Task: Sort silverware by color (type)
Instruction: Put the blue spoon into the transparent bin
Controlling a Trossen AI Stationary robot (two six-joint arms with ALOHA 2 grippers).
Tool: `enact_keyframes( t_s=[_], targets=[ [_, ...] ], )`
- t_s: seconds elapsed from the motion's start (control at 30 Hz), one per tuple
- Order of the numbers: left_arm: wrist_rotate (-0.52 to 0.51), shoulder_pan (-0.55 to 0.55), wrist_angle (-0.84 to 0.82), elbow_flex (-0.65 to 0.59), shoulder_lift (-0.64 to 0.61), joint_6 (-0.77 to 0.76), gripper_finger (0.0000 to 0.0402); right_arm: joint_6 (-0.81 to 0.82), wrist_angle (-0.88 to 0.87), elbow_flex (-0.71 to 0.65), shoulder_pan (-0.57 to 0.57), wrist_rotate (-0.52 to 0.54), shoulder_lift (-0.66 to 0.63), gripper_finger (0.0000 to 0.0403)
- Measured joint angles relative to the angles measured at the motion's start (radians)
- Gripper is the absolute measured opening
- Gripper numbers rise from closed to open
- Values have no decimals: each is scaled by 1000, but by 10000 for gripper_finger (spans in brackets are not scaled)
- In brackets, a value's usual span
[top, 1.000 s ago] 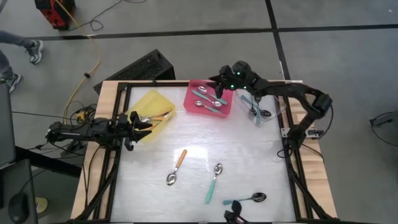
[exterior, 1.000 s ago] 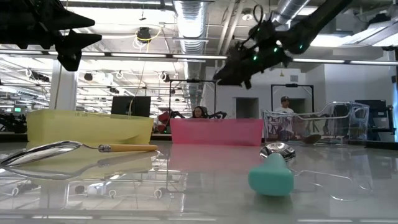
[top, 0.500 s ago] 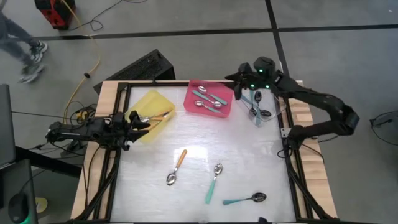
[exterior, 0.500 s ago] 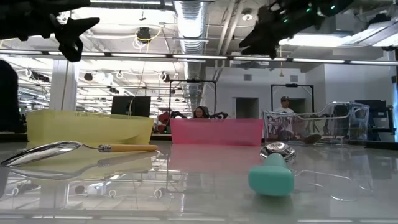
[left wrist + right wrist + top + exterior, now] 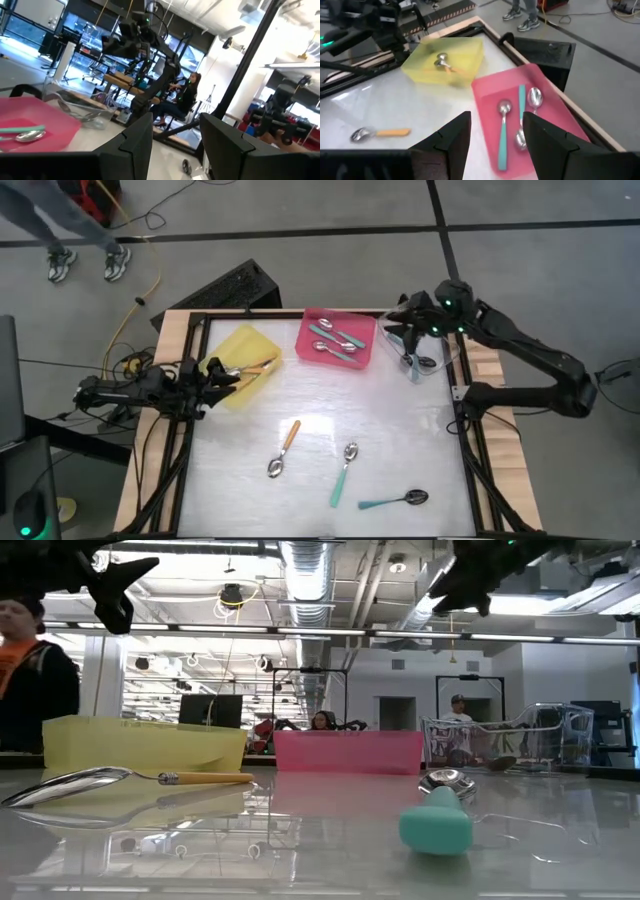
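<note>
On the white counter, yellow plastic tray sits at ten o'clock, pink plastic tray at twelve. My right end effector hangs apart, empty, over the clear tray; the left end effector likewise by yellow. Three loose spoons, orange-handled, teal silver-bowled and teal black-bowled, lie around six o'clock; their thin handles could slip out of a pinch.

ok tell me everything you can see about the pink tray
The pink tray is a shallow rectangular bin of see-through pink plastic with low walls. It sits flat near the table's far edge, turned a little askew, between the yellow tray and the clear tray. Several teal-handled spoons with shiny silver bowls lie inside it. No pincer touches it.
</note>
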Motion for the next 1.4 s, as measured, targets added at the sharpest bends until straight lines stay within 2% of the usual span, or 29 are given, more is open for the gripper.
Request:
enact_keyframes(
  t_s=[0.23, 0.43, 0.63, 0.83, 1.03, 1.2, 1.4],
  targets=[
    [46, 0, 1, 0, 0, -44, 148, 22, -98, 0, 29, 28, -169, 205],
    [51, 0, 23, 0, 0, -39, 148, 61, -154, 0, 63, 73, -303, 205],
    [52, 0, 23, 0, 0, -37, 148, 87, -247, -7, 117, 74, -400, 205],
    [38, 0, 23, 0, 0, -11, 148, 118, -249, -129, 179, 74, -557, 205],
    [19, 0, 17, 0, 0, 1, 148, 201, -148, -284, 215, 73, -709, 205],
    [-1, 0, 17, 0, 0, 13, 148, 195, -73, -407, 259, 73, -769, 205],
    [-19, 0, 64, 0, 0, 64, 148, 162, 13, -510, 310, 73, -776, 205]
  ],
)
